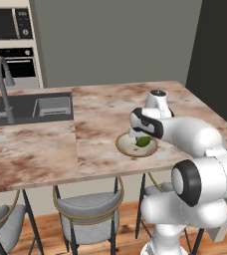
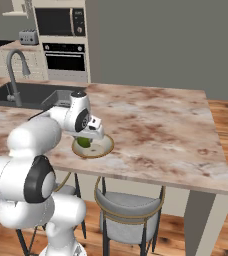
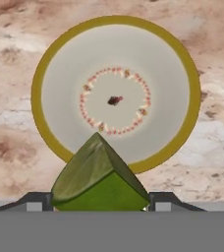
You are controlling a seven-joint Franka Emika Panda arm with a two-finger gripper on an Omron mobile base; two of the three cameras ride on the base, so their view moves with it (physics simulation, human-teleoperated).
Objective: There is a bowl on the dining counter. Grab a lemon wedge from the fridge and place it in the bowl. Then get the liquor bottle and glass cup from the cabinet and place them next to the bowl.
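- Jaws of the gripper (image 3: 100, 199) are clamped on the lemon wedge (image 3: 98, 178), its point aimed at the bowl (image 3: 50, 64) directly beneath.
- The bowl rests on the dining counter (image 1: 100, 107), near its front edge.
- A clean drop likely means centring over the bowl's patterned middle, then releasing low so the wedge cannot bounce out.
- The arm reaches forward, elbow bent, hand pointing straight down over the bowl.
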